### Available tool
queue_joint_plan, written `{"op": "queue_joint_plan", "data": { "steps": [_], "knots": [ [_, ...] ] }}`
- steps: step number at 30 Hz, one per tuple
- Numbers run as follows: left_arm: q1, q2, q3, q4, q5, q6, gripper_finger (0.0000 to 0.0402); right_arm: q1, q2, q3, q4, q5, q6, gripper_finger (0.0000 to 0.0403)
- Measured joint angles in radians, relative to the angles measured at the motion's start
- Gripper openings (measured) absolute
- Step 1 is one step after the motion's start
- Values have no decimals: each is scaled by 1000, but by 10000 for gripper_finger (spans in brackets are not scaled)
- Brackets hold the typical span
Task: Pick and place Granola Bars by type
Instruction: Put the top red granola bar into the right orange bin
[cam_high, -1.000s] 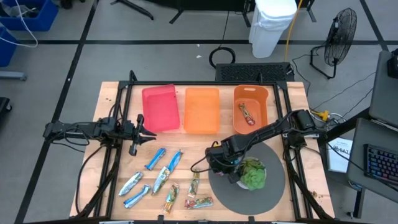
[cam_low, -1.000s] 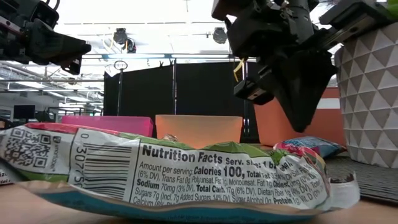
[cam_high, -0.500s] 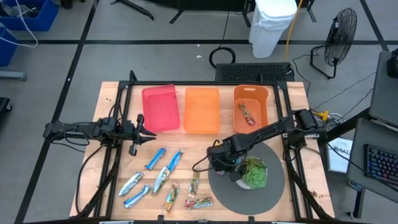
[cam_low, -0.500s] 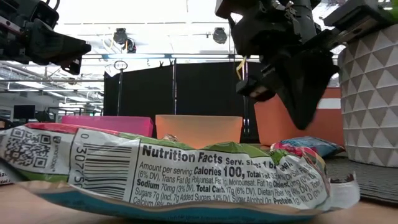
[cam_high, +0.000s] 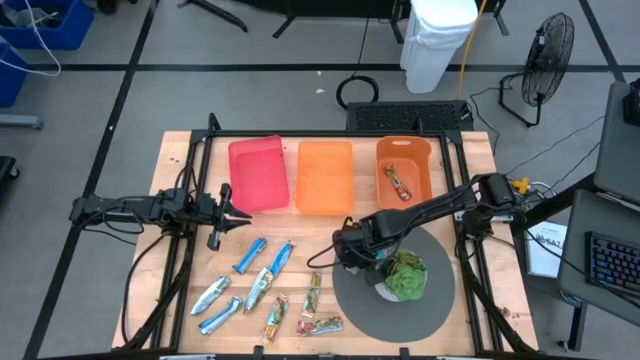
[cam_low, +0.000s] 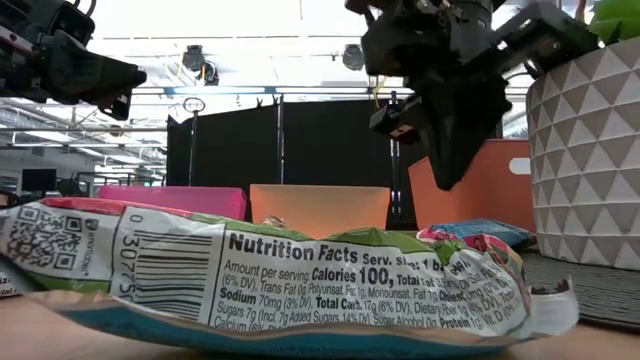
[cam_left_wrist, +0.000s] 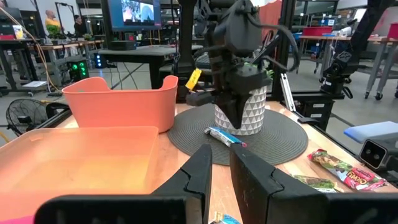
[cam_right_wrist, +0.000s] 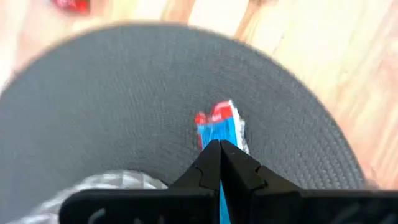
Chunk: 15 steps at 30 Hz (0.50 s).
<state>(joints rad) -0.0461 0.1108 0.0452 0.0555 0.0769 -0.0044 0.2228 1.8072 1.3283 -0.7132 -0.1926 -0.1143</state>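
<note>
Several foil bars lie flat on the wood near the front edge: blue ones (cam_high: 250, 255) and green-gold ones (cam_high: 313, 295); one green wrapper (cam_low: 270, 280) fills the low view. A brown-red bar (cam_high: 398, 182) lies in the orange bin (cam_high: 425, 165). One blue bar with a red end (cam_right_wrist: 217, 127) (cam_left_wrist: 225, 135) lies on the grey mat (cam_high: 350, 300) beside the potted plant (cam_high: 403, 277). My right gripper (cam_high: 345, 250) (cam_right_wrist: 221, 152) is shut and hovers just above this bar without touching it. My left gripper (cam_high: 230, 210) waits, open, near the pink bin (cam_high: 258, 175).
Three bins stand in a row at the far side: pink, pale orange (cam_high: 325, 177) and orange. The white faceted pot (cam_low: 585, 170) stands on the round mat, close to my right arm. Bare wood lies between the bins and the bars.
My right gripper has risen a little and moved toward the table's left, staying shut above the blue bar. In the low view the pot and the blue bar on the mat show slightly farther left than before.
</note>
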Motion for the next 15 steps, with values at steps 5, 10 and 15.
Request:
{"op": "queue_joint_plan", "data": {
  "steps": [5, 10, 15],
  "knots": [
    [0, 0, 0, 0, 0, 0, 63, 9, -27, 2, 2, -75, 78, 0],
    [0, 0, 0, 0, 0, 0, 63, 27, -32, 2, 68, -97, 76, 0],
    [0, 0, 0, 0, 0, 0, 63, 31, -32, 3, 199, -97, 39, 0]
  ]
}}
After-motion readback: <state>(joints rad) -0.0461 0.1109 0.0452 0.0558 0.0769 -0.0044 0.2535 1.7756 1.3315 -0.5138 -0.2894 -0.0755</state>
